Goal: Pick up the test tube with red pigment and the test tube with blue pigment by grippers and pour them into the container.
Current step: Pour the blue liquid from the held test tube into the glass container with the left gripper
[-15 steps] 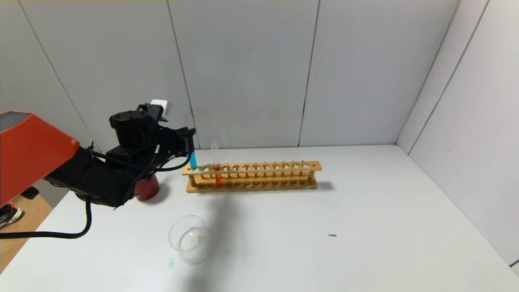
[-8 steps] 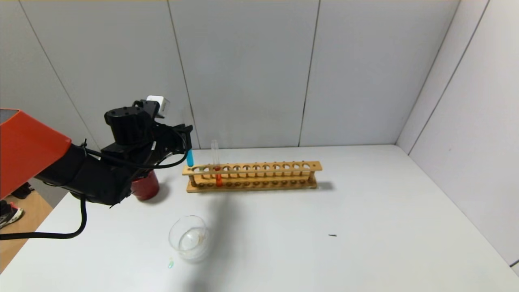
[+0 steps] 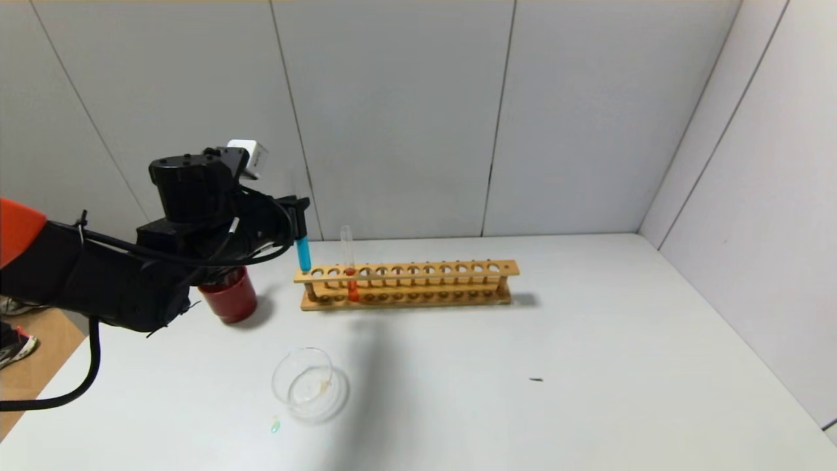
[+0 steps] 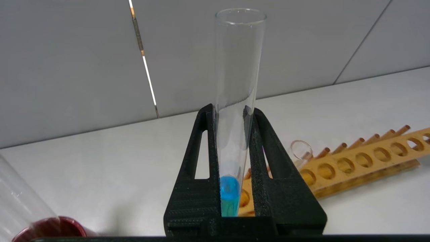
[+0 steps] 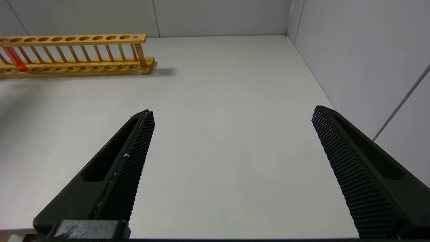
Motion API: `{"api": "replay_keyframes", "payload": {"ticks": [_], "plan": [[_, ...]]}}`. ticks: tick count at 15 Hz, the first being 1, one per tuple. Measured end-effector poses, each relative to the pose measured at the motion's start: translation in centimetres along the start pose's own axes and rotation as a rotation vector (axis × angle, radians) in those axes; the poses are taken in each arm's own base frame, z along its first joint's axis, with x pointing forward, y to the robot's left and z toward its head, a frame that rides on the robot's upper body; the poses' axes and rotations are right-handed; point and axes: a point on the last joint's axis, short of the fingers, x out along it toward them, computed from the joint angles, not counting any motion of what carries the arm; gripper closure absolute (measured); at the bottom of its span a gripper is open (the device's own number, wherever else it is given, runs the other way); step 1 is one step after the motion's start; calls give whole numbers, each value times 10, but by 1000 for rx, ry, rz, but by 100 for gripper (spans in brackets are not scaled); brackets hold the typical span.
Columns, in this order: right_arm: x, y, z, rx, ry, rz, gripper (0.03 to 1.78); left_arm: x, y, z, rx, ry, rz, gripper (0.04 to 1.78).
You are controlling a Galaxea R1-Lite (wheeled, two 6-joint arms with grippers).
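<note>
My left gripper (image 3: 297, 212) is shut on the test tube with blue pigment (image 3: 303, 254) and holds it upright just above the left end of the wooden rack (image 3: 418, 269). In the left wrist view the tube (image 4: 235, 101) stands between the closed jaws of the gripper (image 4: 230, 111). The test tube with red pigment (image 3: 351, 281) stands in the rack; it also shows in the right wrist view (image 5: 13, 58). The clear glass container (image 3: 304, 383) sits on the table in front of the rack. My right gripper (image 5: 231, 116) is open and empty over bare table.
A dark red cup (image 3: 229, 297) stands left of the rack, under my left arm. The white table (image 3: 588, 360) is walled at the back and on the right. A small teal drop (image 3: 275, 426) lies near the dish.
My left gripper has risen and drawn slightly left, lifting the blue tube out of the rack's left end. The red tube and the dish have not moved.
</note>
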Motion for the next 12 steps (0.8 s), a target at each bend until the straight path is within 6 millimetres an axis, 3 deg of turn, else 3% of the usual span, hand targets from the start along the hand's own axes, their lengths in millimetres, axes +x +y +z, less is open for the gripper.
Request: {"api": "replay_keyframes", "payload": {"ticks": [3,8,12], "plan": [[0,0,0,0,0,0,10,-19,-4,0,0,47,-5,152],[0,0,0,0,0,0,10,-52,3,-18,11,153,21,152],[0,0,0,0,0,0,10,-83,4,-11,69,268,20,152]]}}
